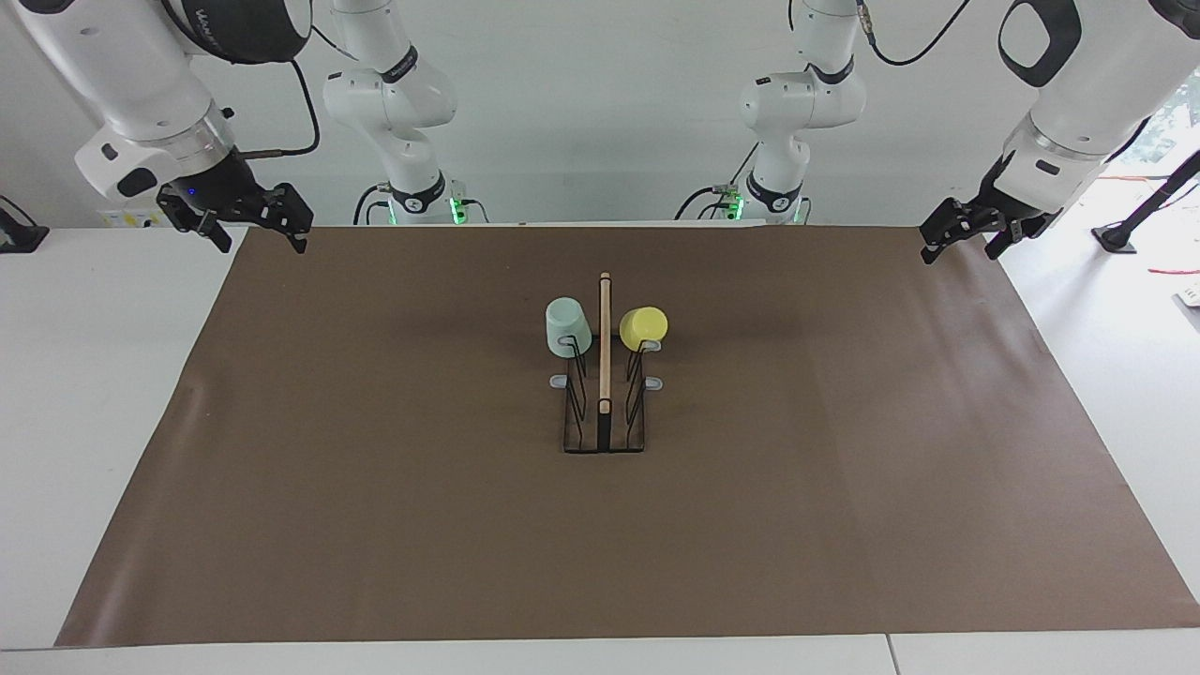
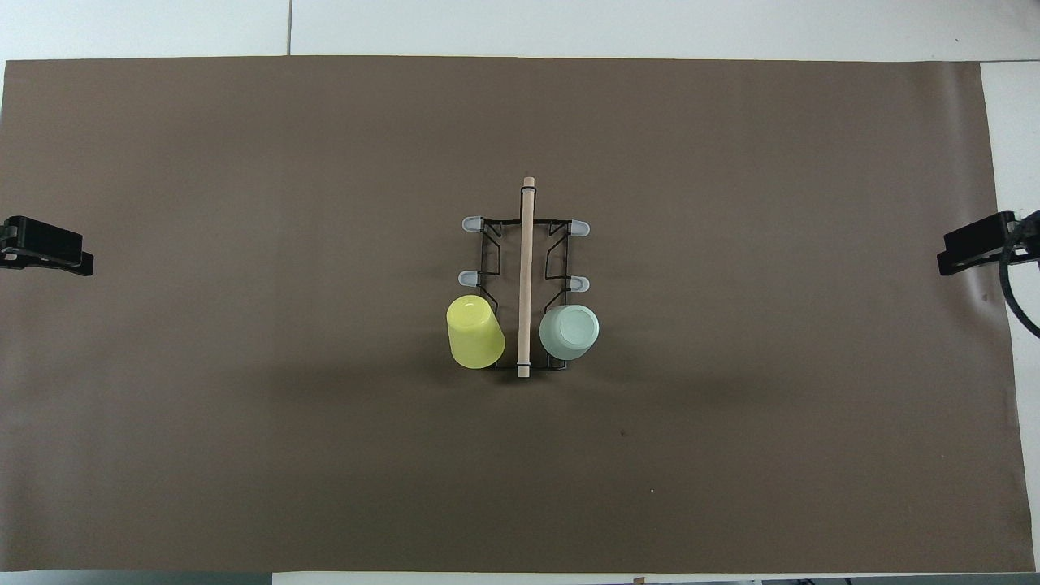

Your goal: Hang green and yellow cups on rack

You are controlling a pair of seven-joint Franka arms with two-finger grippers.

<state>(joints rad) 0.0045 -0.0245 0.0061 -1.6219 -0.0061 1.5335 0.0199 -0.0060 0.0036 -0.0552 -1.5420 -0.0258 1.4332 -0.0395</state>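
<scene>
The rack (image 1: 605, 347) stands on the middle of the brown mat, its wooden bar running toward the robots; it also shows in the overhead view (image 2: 526, 260). The mint green cup (image 1: 568, 326) hangs upside down on the prong nearest the robots on the right arm's side (image 2: 569, 331). The yellow cup (image 1: 643, 325) hangs tilted on the matching prong on the left arm's side (image 2: 474, 331). My right gripper (image 1: 258, 239) is open and empty, high over the middle of the mat's edge at its own end (image 2: 975, 248). My left gripper (image 1: 961, 248) is open and empty, high over the middle of the mat's edge at its end (image 2: 49, 248). Both arms wait.
The brown mat (image 1: 375, 487) covers most of the white table (image 1: 94, 375). The rack's other grey-tipped prongs (image 2: 470, 279) carry nothing. Both arms' bases stand at the table's robot edge.
</scene>
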